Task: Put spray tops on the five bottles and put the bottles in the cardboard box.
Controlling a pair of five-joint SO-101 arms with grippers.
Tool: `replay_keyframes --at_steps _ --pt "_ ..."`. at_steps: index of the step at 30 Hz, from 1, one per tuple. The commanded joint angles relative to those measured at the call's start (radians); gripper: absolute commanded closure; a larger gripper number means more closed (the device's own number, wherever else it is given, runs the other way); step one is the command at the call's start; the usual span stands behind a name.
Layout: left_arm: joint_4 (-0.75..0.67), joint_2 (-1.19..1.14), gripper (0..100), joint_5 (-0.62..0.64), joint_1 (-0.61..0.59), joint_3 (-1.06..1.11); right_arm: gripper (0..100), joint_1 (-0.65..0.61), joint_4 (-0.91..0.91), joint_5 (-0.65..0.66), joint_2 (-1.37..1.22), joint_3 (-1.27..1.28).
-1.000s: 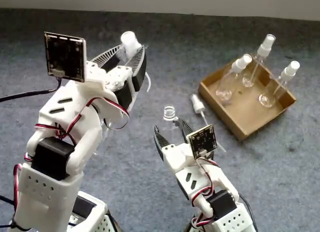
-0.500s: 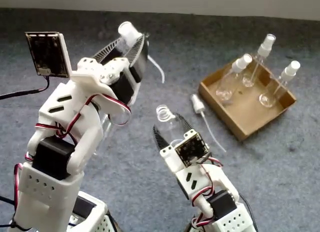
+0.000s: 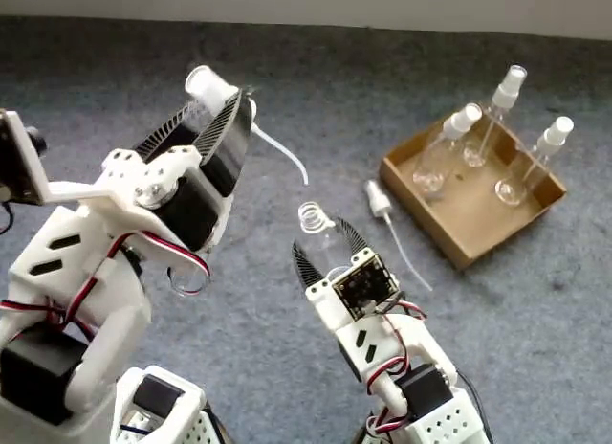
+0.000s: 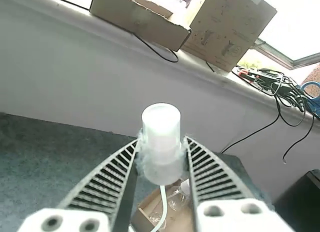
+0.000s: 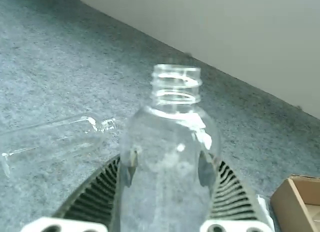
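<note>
The left pincer (image 3: 218,98) is clamping one spray top (image 3: 210,83) between narrowly parted jaws, its tube trailing out. The right pincer (image 3: 325,241) is gripping one uncapped bottle (image 3: 320,229) upright. A second spray top (image 3: 381,203) is lying between it and the cardboard box (image 3: 469,212), which is holding three capped bottles (image 3: 435,166). Another bare bottle (image 5: 55,137) is lying beside the right pincer.

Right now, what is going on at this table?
Two arms are working on one bottle. The left pincer holds a spray top raised, its tube hanging down. The right pincer holds an open bottle with no top yet. Three capped bottles are in the cardboard box. A second spray top lies on the table beside the box, and a bare bottle lies nearby.
</note>
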State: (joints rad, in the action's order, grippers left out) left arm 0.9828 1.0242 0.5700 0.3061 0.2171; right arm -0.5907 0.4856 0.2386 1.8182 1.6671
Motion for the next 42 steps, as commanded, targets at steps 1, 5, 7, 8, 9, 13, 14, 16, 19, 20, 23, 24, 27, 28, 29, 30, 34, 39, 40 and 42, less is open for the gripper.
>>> replay_keyframes --at_steps 1,5,7,8,9,13,14,16,19,20,23,24,27,28,29,30,34,39,40,42 --pt "0.006 0.041 100 0.012 0.019 0.025 89.9 0.005 0.005 0.009 0.022 0.108" --pt "0.000 0.076 100 0.012 0.019 0.125 89.9 0.004 0.038 0.009 0.022 0.108" --pt "-0.023 0.091 100 0.014 0.019 0.170 89.9 0.004 0.041 0.009 0.022 0.108" --pt "-0.038 0.101 100 0.014 0.019 0.191 89.9 0.004 0.041 0.009 0.022 0.108" --pt "-0.052 0.111 100 0.014 0.019 0.213 89.9 0.004 0.041 0.009 0.022 0.108" --pt "-0.084 0.150 100 0.055 0.024 0.280 89.9 0.004 0.041 0.009 0.022 0.108" --pt "-0.084 0.154 100 0.072 0.025 0.291 89.9 0.004 0.041 0.009 0.022 0.108" --pt "-0.084 0.162 100 0.086 0.030 0.302 89.9 0.004 0.041 0.009 0.022 0.108" --pt "-0.084 0.159 100 0.087 0.028 0.300 89.9 0.005 0.041 0.009 0.022 0.108" --pt "-0.084 0.159 100 0.087 0.028 0.300 89.9 0.005 0.041 0.009 0.022 0.108" --pt "-0.080 0.154 100 0.087 0.028 0.302 89.9 0.005 0.041 0.009 0.022 0.108" --pt "-0.080 0.154 100 0.087 0.027 0.302 89.9 0.005 0.041 0.009 0.022 0.108" --pt "-0.075 0.153 100 0.087 0.027 0.312 89.9 0.005 0.041 0.009 0.022 0.108" --pt "-0.075 0.153 100 0.087 0.028 0.331 89.9 0.005 0.041 0.009 0.022 0.108" --pt "-0.077 0.153 100 0.087 0.028 0.348 89.9 0.005 0.041 0.009 0.022 0.108" --pt "-0.077 0.153 100 0.086 0.028 0.372 89.9 0.005 0.042 0.009 0.022 0.108" --pt "-0.109 0.153 100 0.083 0.030 0.512 89.9 0.005 0.044 0.009 0.022 0.108" --pt "-0.262 0.156 100 0.084 0.033 0.657 89.9 0.005 0.045 0.011 0.022 0.108" --pt "-0.287 0.159 100 0.084 0.042 0.685 89.9 0.005 0.045 0.012 0.022 0.108" --pt "-0.318 0.162 100 0.084 0.081 0.731 89.9 0.005 0.045 0.012 0.022 0.108"
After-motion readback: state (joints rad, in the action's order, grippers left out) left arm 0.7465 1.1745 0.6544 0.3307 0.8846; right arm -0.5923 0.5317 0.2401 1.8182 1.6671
